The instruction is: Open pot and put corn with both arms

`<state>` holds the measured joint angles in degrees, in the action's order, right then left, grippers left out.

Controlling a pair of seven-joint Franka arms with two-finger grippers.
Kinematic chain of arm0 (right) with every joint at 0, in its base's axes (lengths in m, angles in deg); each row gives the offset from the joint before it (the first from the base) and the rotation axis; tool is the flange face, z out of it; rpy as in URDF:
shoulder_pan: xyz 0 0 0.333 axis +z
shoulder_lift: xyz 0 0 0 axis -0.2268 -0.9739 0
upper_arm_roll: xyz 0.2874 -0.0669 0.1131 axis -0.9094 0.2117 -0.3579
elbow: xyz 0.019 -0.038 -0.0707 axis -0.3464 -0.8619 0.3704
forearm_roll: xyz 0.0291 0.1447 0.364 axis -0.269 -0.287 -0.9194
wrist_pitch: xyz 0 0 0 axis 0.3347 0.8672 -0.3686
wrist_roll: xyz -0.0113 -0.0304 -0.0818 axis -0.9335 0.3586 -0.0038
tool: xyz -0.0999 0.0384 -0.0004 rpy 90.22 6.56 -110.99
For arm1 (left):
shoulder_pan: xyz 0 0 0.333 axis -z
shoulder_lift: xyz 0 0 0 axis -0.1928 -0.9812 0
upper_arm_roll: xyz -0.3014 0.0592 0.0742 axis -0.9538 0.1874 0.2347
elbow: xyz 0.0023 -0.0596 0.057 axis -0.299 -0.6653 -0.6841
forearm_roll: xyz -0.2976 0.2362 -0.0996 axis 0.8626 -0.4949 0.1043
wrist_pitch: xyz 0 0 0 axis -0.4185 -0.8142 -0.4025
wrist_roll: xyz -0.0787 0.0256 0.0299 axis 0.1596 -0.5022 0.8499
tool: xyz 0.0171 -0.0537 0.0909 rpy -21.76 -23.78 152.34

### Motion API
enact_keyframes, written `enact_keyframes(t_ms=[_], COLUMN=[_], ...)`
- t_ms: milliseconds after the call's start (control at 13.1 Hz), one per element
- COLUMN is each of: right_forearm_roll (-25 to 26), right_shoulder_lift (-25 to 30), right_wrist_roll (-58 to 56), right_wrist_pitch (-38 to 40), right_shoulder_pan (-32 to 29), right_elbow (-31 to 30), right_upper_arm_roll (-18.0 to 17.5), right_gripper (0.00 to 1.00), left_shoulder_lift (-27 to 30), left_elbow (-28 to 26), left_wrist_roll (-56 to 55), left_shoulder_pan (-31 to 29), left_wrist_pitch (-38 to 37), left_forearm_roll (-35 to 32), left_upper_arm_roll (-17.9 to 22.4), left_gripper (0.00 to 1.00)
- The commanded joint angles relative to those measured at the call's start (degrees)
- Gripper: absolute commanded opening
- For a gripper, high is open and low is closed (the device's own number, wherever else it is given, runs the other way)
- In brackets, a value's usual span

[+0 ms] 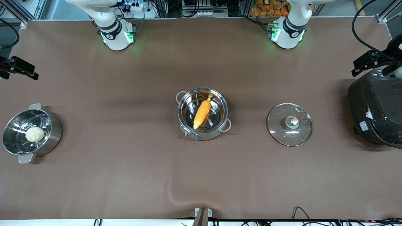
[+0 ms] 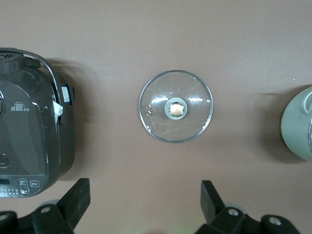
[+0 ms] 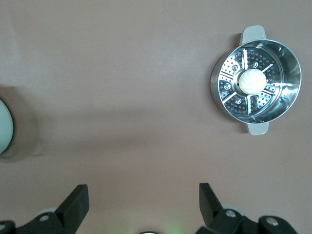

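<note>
The round steel pot point(image 1: 220, 124) stands open at the middle of the table. The yellow-orange corn point(image 1: 202, 113) lies inside it, pale stem tip pointing toward the robots. The clear glass lid point(image 1: 301, 133) with its copper-coloured knob point(image 1: 294, 120) lies flat on the table beside the pot, toward the left arm's end; it also shows in the left wrist view point(image 2: 195, 117). My left gripper point(image 2: 145, 197) is open and empty, high over bare table near the lid. My right gripper point(image 3: 144, 197) is open and empty, high over bare table. Both grippers show at the edges of the front view.
A steel pot with a perforated insert point(image 1: 50, 136) holds a whitish bun point(image 1: 35, 134) at the right arm's end; it also shows in the right wrist view point(image 3: 287, 68). A big black cooker point(image 1: 377, 110) stands at the left arm's end. My black grippers point(image 1: 19, 67) overhang both table ends.
</note>
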<state>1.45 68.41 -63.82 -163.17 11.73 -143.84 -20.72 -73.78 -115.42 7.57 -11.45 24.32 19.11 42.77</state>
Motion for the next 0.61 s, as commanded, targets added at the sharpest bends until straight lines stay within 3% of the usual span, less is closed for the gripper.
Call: enact_keyframes(t_ms=[0, 533], right_forearm_roll=[-0.61, -0.61], right_shoulder_lift=[-0.44, -0.35], right_wrist_roll=[-0.01, -0.01], right_wrist_pitch=[0.59, 0.77], right_shoulder_pan=[-1.00, -0.91], right_elbow=[0.77, 0.77], right_upper_arm_roll=[-0.81, -0.81], right_gripper=[1.00, 1.00], left_shoulder_lift=[-0.45, -0.72], left_elbow=[1.42, 2.74], left_wrist_roll=[0.49, 0.32], left_shoulder_pan=[0.33, 0.16], left_wrist_pitch=[-2.11, -3.44], left_forearm_roll=[-1.19, -0.93], left_upper_arm_roll=[0.20, 0.55], left_gripper=[1.00, 1.00])
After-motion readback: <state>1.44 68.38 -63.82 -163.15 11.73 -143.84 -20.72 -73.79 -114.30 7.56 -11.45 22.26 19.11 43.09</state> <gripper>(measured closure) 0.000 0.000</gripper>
